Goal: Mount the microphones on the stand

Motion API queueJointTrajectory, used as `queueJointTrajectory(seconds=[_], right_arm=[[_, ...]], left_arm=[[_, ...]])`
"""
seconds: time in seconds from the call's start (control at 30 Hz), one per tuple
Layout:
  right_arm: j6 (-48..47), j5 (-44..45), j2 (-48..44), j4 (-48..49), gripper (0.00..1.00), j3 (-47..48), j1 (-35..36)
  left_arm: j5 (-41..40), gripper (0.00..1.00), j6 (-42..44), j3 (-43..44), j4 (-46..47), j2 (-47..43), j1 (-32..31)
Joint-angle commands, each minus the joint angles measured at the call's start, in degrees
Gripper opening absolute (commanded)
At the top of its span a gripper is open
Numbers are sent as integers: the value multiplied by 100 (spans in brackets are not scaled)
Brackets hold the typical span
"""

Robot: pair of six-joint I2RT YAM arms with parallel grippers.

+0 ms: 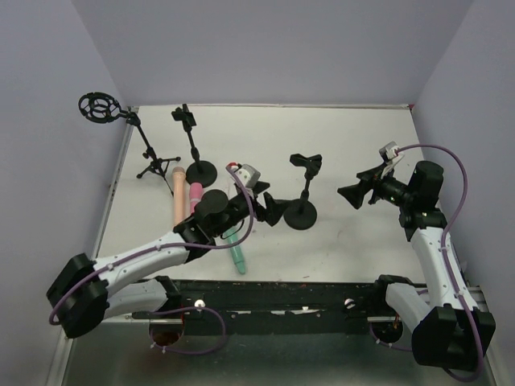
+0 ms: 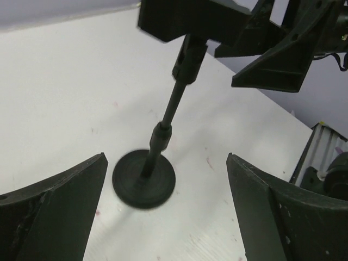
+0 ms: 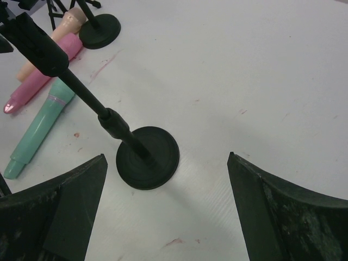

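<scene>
Three microphones lie side by side on the table's left part: pale peach (image 1: 179, 186), pink (image 1: 195, 195) and mint green (image 1: 236, 249). They also show in the right wrist view, peach (image 3: 61, 31), pink (image 3: 41, 80) and mint green (image 3: 39, 131). A black round-base stand (image 1: 303, 211) with an empty clip (image 1: 306, 161) stands mid-table. My left gripper (image 1: 273, 211) is open and empty just left of it, with its base (image 2: 144, 178) ahead of the left gripper (image 2: 166, 163). My right gripper (image 1: 352, 195) is open and empty to its right, and the right gripper (image 3: 166, 157) faces the base (image 3: 147, 157).
A second round-base stand (image 1: 199, 170) with an empty clip stands behind the microphones. A tripod stand with a ring shock mount (image 1: 100, 107) stands at the far left corner. Grey walls enclose the table on three sides.
</scene>
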Motion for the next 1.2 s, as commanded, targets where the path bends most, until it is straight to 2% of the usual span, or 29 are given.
queueJointTrajectory(seconds=[0.0,0.07,0.17,0.27,0.4,0.5,0.6,0.7,0.87,1.1,1.17], right_arm=[[-53,47,-72,-79,100,129,34],[-53,47,-54,-79,100,129,34],[-53,38,-28,-79,100,120,34],[-71,73,7,-79,100,111,43],[-71,108,34,-62,100,120,34],[-71,135,51,-62,100,103,34],[-71,152,60,-62,100,103,34],[-71,161,69,-53,100,111,34],[-62,152,78,-53,100,103,26],[-53,170,95,-62,100,111,34],[-53,161,95,-62,100,111,34]], left_arm=[[-843,99,-1731,0,-3307,-1172,202],[-904,99,-2170,-254,-3846,-1734,325],[-1203,99,-2970,-816,-4085,-2385,597],[-1379,96,-3542,-1038,-4339,-2458,940],[-1660,93,-3746,-460,-5103,-1547,1152],[-1914,82,-3720,330,-5849,-501,1152],[-2135,76,-3684,938,-6378,326,1152],[-2092,69,-3544,1185,-6318,889,1152],[-2056,69,-3438,1704,-6528,1742,1152],[-1836,68,-3500,1713,-6265,2244,1100],[-1767,63,-3500,1739,-6213,2376,1056]])
